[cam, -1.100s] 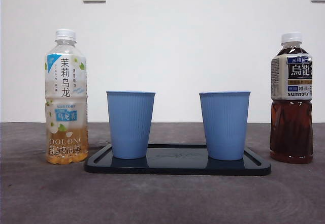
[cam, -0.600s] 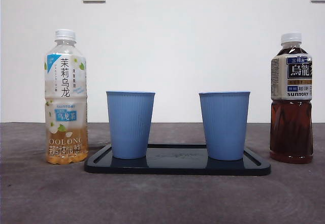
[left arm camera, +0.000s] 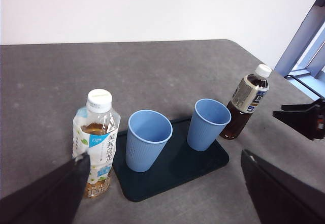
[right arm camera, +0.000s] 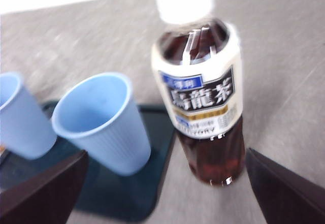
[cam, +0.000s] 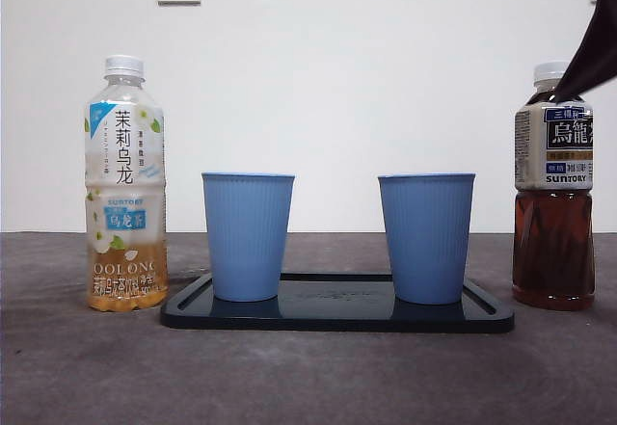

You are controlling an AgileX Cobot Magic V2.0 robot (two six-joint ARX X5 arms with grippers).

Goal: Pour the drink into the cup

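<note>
You see two ribbed, matt blue plastic cups (cam: 248, 237) on a glossy black tray (cam: 337, 315) (it mirrors them faintly); flanking the tray, clear plastic bottles (cam: 125, 184) with printed paper-like labels, all on a rough, matt grey tabletop (cam: 308, 377).

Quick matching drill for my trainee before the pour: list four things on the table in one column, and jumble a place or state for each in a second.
Things:
1. Pale jasmine oolong plastic bottle with white cap
2. Dark oolong tea plastic bottle with white cap
3. Flat black plastic tray
4. Right tool

Places or states:
A. Carries both blue ribbed plastic cups
B. Open, facing the dark bottle
C. Nearly empty, off the tray's far end
D. Over half full, capped

Pairs: 1-C, 2-D, 3-A, 4-B
</note>
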